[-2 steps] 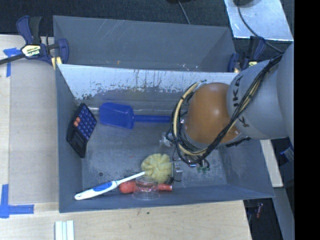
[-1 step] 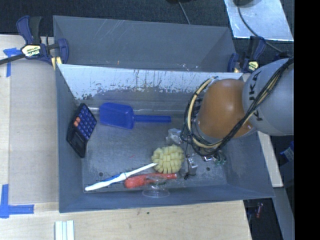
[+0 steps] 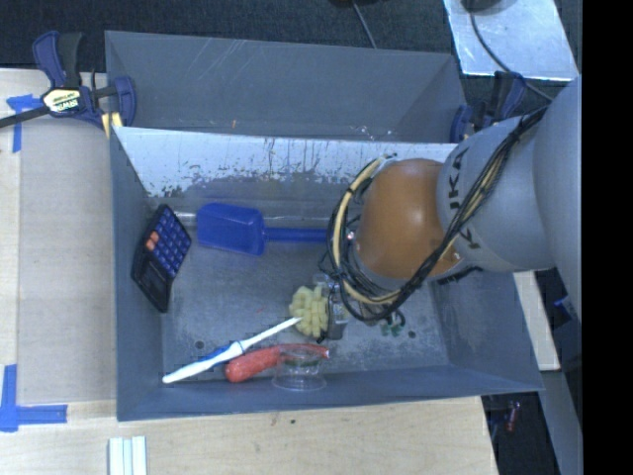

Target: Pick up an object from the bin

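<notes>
Entry, grey bin (image 3: 297,404), contents and standing of the job.

1. My claw (image 3: 331,313) was low over the floor, right of middle, under my orange cover (image 3: 401,221) and its cables. I could not tell how far open it was, nor whether it had hold of anything.
2. Pale yellow lumpy thing (image 3: 311,310) was touching or just beside the claw on its left. I judged this the likeliest pick.
3. White stick (image 3: 232,352) lay slantwise, its upper end by the yellow thing.
4. Red-orange tapered thing (image 3: 259,362) was below the stick, with a clear plastic piece (image 3: 297,372) just beside it.
5. Blue scoop (image 3: 232,229) lay near the back wall, well apart from the claw.
6. Black calculator (image 3: 163,255) leaned on the left wall.

Standing: I was down among the things, but nothing was seen lifted. As I judged it, the grip and the lift were left to do.
</notes>
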